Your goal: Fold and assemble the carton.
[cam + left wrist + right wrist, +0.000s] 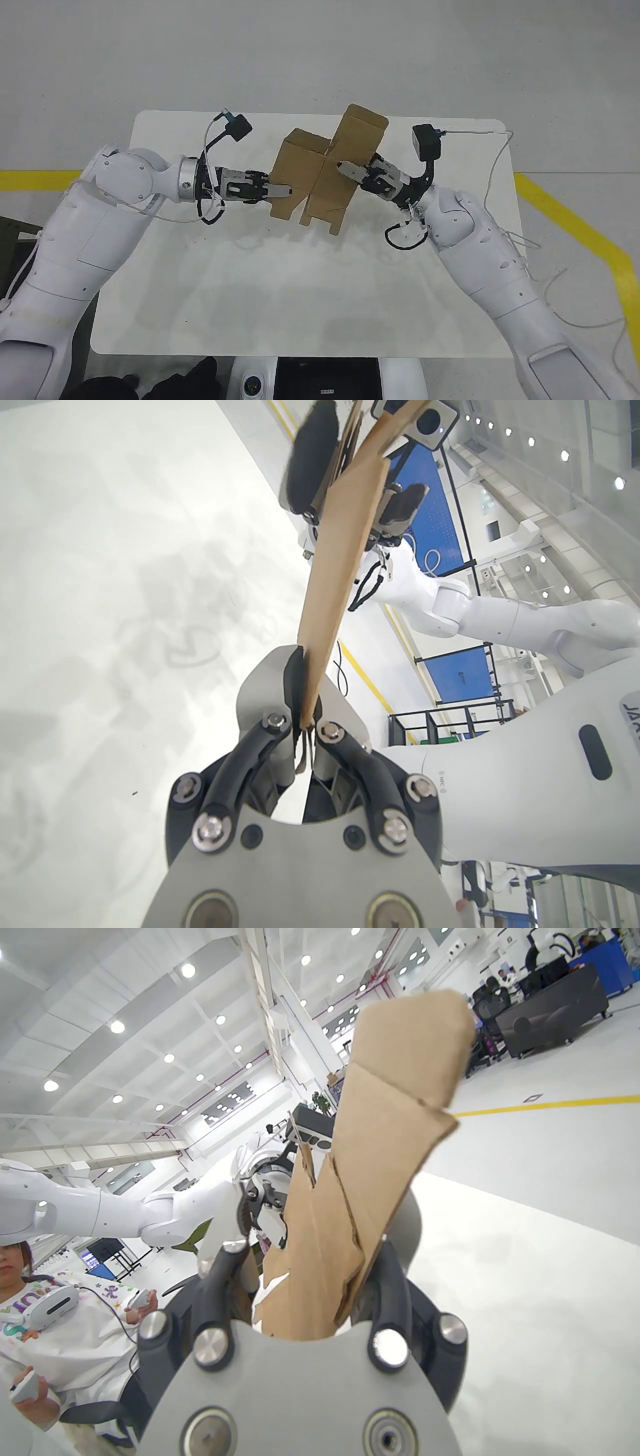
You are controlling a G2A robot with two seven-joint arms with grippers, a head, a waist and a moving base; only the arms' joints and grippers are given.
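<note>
A brown cardboard carton (325, 170), partly unfolded with its flaps spread, hangs above the middle of the white table (200, 300) between both arms. My left gripper (282, 189) is shut on the carton's left edge; its wrist view shows the thin panel (340, 565) pinched at the fingertips (295, 680). My right gripper (345, 170) is half open around the carton's right side, where a folded panel (360, 1188) rises out from between its fingers. The far side of the carton is hidden.
The table's edges lie well outside both grippers. A yellow floor line (570, 215) runs past the table on the right. Bare table surface stretches in front of the carton.
</note>
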